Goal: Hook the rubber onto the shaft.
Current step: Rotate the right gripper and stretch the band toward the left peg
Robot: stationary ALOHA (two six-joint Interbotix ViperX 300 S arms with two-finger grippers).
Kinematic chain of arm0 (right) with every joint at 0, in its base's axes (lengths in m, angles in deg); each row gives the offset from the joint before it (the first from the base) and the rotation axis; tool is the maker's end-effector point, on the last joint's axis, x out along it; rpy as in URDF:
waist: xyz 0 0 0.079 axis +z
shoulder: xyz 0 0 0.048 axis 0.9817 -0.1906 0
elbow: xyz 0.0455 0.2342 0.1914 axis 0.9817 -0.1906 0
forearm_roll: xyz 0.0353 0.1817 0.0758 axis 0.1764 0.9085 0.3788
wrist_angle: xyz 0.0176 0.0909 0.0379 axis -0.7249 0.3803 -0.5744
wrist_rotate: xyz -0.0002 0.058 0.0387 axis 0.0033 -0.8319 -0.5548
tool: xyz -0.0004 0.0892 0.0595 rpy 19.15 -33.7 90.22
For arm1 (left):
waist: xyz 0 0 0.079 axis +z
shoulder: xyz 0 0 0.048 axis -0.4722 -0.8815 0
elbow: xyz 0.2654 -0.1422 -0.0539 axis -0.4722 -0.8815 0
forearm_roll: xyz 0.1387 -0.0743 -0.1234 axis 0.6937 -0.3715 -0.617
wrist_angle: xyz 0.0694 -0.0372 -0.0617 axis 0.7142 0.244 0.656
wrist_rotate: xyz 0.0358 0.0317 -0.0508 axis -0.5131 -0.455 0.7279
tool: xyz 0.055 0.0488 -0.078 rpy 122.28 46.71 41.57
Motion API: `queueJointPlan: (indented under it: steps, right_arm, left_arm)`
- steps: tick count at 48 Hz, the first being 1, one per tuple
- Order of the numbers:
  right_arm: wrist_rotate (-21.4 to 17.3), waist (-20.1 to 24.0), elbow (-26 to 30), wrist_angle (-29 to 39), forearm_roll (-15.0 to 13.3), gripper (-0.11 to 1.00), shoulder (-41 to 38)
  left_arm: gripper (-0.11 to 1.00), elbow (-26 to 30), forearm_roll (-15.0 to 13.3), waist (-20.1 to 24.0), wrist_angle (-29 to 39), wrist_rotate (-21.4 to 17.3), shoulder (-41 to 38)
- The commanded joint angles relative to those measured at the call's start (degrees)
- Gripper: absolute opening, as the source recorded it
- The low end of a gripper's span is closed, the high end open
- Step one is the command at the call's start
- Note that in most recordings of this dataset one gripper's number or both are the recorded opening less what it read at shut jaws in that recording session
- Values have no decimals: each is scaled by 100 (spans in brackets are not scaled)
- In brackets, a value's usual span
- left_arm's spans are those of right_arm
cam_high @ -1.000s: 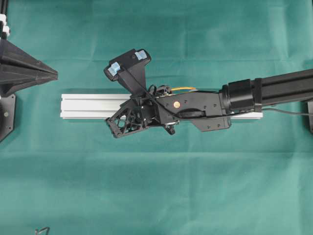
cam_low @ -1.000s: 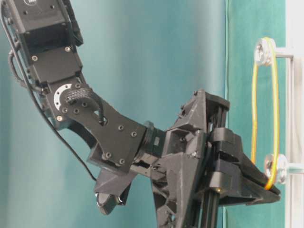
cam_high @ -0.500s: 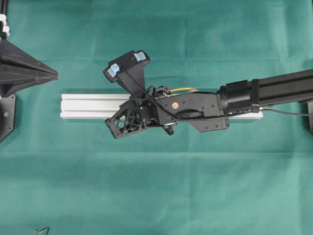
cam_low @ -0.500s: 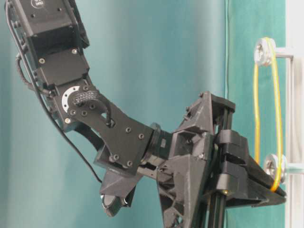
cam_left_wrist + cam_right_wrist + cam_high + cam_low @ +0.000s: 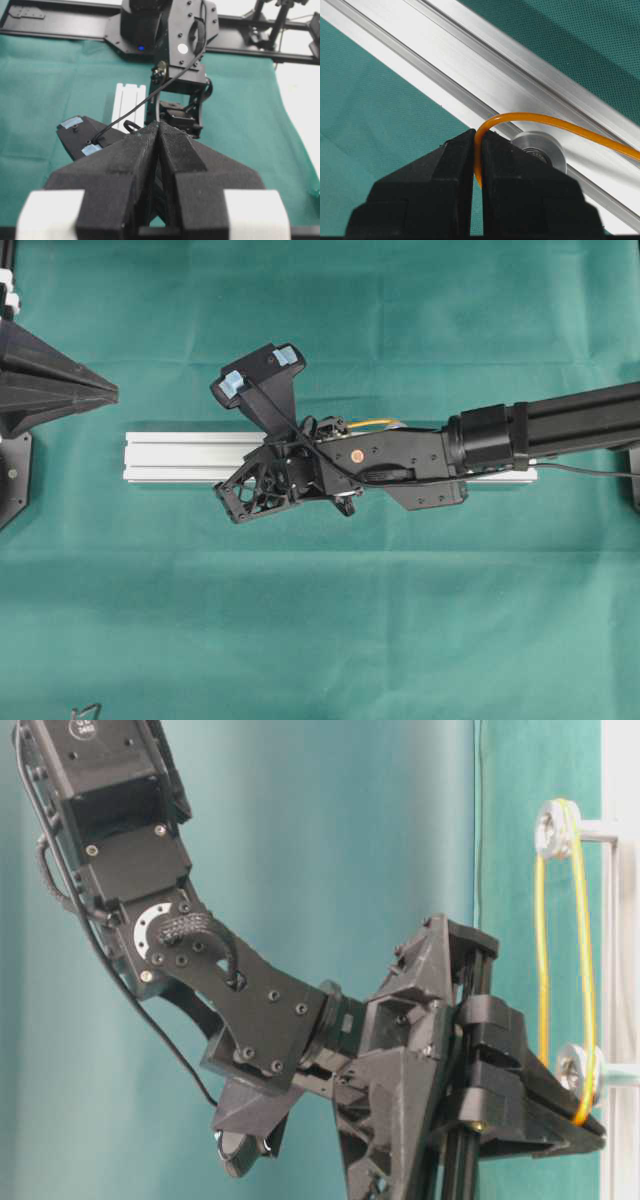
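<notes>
A: Status on the right end effector (image 5: 476, 165)?

B: Fingers are pressing together, pinching the rubber band (image 5: 540, 120) right at the tips. The loop is running from the tips up and away, past the near pulley (image 5: 540, 150) just beside the right finger.

A: Any change over the last second?

B: Barely. In the side view the arm is sitting slightly lower than a second ago, and the band (image 5: 583, 970) is being pulled a touch further past the lower pulley (image 5: 578, 1070). Far end is sitting on the upper pulley (image 5: 553, 825).

A: So is it hooked?

B: Top yes. Bottom I'm reading as stretched over but not released, since the grip is still on. Next I'd expect seating in the groove, then letting go.

A: Left side?

B: Left end effector (image 5: 159, 150) is closed on nothing, held well away from the rail (image 5: 185, 458), up above the tabletop (image 5: 320, 620).
</notes>
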Motion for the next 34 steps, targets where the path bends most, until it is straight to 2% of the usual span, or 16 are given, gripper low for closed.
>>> queueJointPlan:
  steps: [1,34]
  right_arm:
    - [9,0,88,-44,0,5,88]
    - [18,53,62,-53,26,5,62]
  left_arm:
    - [0,79,18,-18,-26,9,-9]
    - [0,70,9,-9,-26,9,-9]
